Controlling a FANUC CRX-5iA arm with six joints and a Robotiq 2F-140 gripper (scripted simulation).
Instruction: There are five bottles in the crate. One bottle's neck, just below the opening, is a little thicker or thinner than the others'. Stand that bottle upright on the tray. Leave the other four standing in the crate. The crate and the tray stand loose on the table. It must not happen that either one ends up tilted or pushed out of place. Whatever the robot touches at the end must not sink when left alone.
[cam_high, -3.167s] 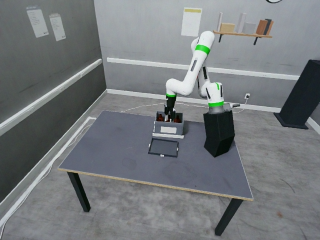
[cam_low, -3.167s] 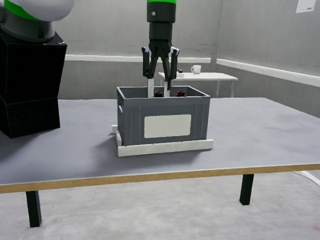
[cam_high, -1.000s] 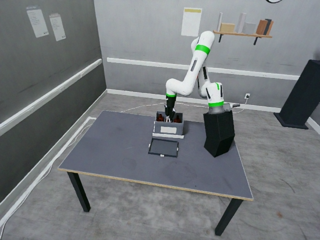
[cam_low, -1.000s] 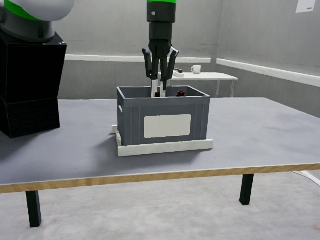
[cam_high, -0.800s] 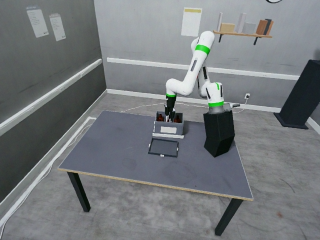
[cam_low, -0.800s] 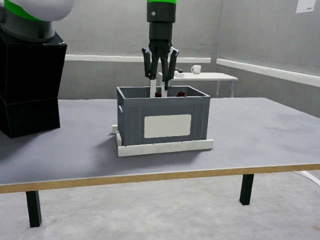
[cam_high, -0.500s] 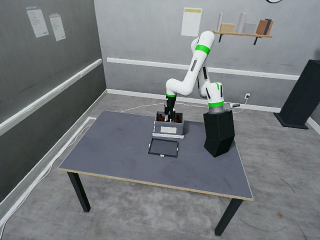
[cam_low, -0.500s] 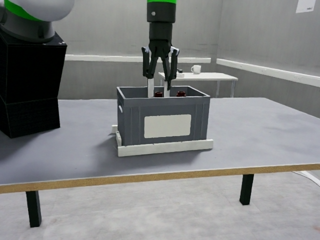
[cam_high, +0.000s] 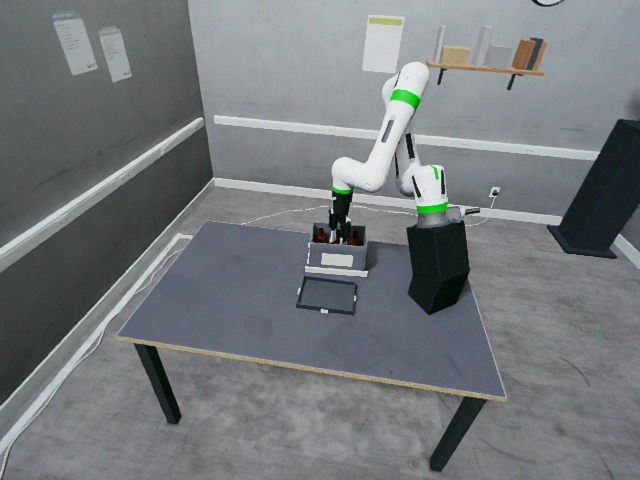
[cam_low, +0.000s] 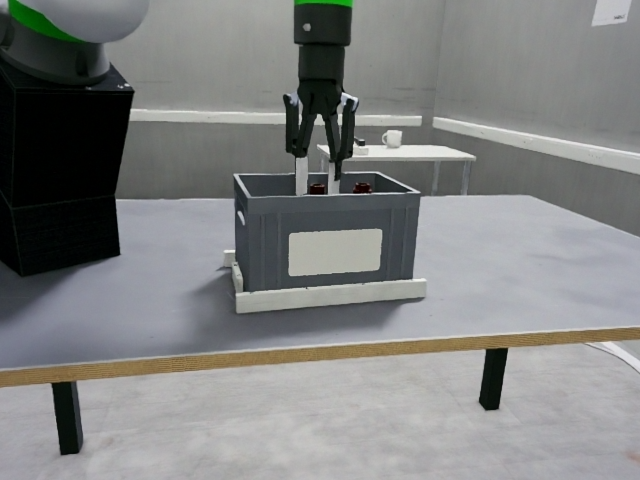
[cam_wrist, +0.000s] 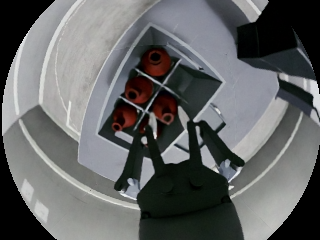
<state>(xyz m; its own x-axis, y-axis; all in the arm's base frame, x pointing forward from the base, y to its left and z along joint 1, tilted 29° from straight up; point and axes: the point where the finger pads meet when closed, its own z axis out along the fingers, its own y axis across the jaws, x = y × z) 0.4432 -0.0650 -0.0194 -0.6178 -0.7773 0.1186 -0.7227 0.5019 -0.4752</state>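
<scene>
The grey crate (cam_high: 356, 260) (cam_low: 258, 248) (cam_wrist: 202, 76) has six compartments. Three reddish-brown bottles (cam_wrist: 155, 61) (cam_wrist: 138, 90) (cam_wrist: 124, 117) stand along one long side. On the other side are the middle bottle (cam_wrist: 164, 106) (cam_low: 316, 189) and an end bottle partly hidden behind a finger; the remaining compartment is empty. My gripper (cam_high: 339, 238) (cam_low: 317, 180) (cam_wrist: 166, 114) points down into the crate, partly open. Its pale fingertips stand on either side of the middle bottle's neck, with gaps visible. Neck thickness differences cannot be told. The black tray (cam_high: 328, 295) is empty.
White strips (cam_high: 336, 271) (cam_low: 330, 296) lie along the crate's foot, one between crate and tray. The robot's black pedestal (cam_high: 438, 263) (cam_low: 62, 175) stands at the table's side. The crate's raised walls surround the fingertips. Small white blocks sit at the tray's edges.
</scene>
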